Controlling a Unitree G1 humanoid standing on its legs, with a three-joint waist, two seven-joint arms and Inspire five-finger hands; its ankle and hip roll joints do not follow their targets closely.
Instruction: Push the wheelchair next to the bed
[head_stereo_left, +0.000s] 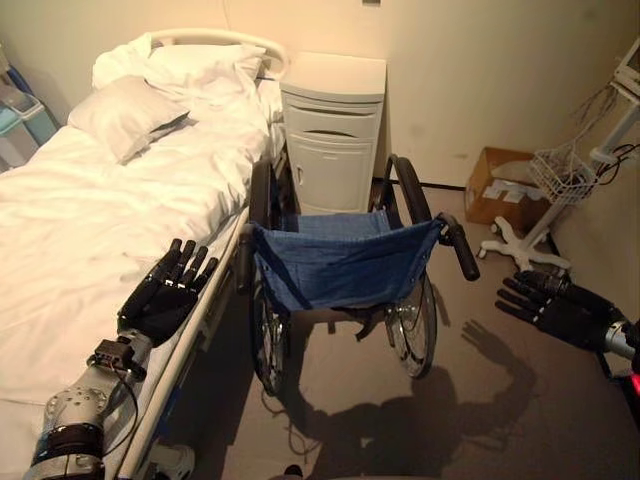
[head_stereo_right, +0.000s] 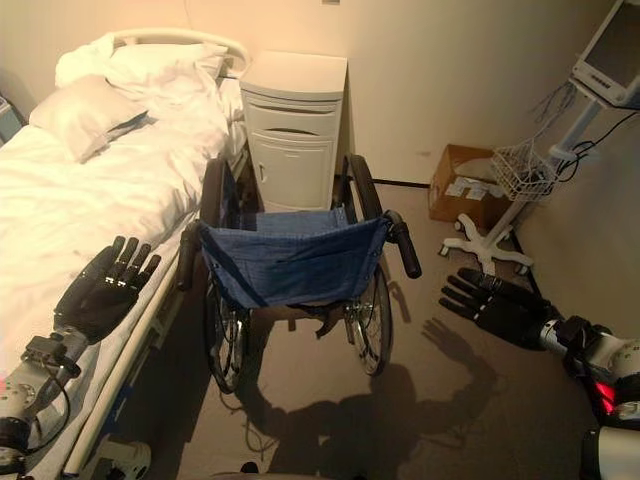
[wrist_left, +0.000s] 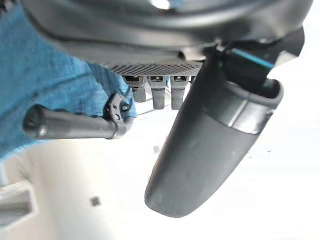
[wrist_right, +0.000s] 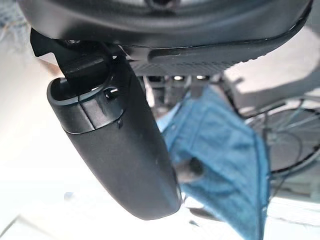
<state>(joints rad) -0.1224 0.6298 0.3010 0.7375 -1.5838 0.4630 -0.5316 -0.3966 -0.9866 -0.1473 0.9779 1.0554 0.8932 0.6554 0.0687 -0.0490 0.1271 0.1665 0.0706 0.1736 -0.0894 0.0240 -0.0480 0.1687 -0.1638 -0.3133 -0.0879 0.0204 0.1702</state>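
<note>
Wheelchair already at the bedside, both hands off it

Wheelchair (head_stereo_left: 340, 280) stood with its back toward the robot, its left wheel close against the side rail of the bed (head_stereo_left: 120, 220), and a white bedside cabinet (head_stereo_left: 330, 130) just beyond it at twelve o'clock. Judged from its look, it was a rigid metal frame on free-rolling wheels, fairly heavy but easy to roll. Its blue sling back (head_stereo_left: 340, 262) was soft cloth and would give way if pushed. The sensible places to take hold were the two dark push handles: the right one (head_stereo_left: 462, 250) stood clear, the left one (head_stereo_left: 243, 262) sat close by the mattress edge.

Left hand (head_stereo_left: 165, 295) hovered over the bed edge with fingers straight and spread, holding nothing; the wheelchair lay near it at about two o'clock. Right hand (head_stereo_left: 555, 305) hung over the floor, fingers likewise stretched and empty, with the wheelchair apart from it at about nine o'clock.
</note>
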